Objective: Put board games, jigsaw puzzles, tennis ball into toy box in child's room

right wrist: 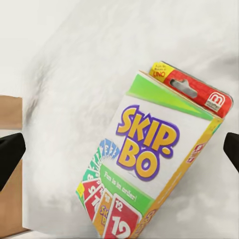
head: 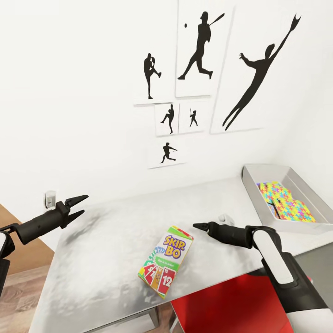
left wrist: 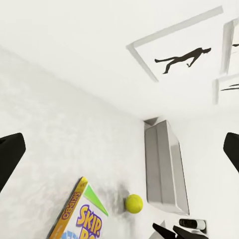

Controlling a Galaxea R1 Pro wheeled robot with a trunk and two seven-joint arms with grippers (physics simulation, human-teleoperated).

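Left gripper: jaws parted, nothing between them, held over the table's left end
SKIP-BO box: flat on the table between the two grippers, ahead of the right jaws and touching neither
Right gripper: seen side-on in the head view, tips look close; in the right wrist view the fingers sit wide apart and empty
Tennis ball: beside the box, hidden behind the right arm in the head view
Toy box: beyond the right gripper, far end in view
Jigsaw puzzles: inside it, overlapping
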